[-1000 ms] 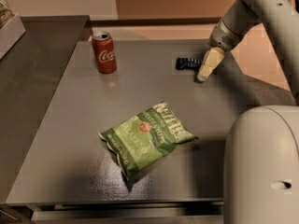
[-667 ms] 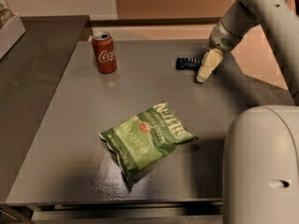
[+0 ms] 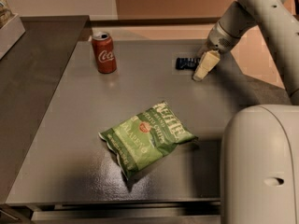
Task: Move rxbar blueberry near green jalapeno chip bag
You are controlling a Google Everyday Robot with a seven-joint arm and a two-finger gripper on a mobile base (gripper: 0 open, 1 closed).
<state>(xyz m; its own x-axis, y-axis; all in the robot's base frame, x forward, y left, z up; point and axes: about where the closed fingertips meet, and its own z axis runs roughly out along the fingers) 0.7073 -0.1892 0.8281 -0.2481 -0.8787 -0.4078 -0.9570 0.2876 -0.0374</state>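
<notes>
1 rxbar blueberry (image 3: 185,63) just beside hand (image 3: 202,73), far across table (image 3: 65,129).

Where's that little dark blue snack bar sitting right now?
In the camera view, the rxbar blueberry lies flat on the table, far right, just left of the gripper, well right of the Coke can and beyond the green jalapeno chip bag.
</notes>
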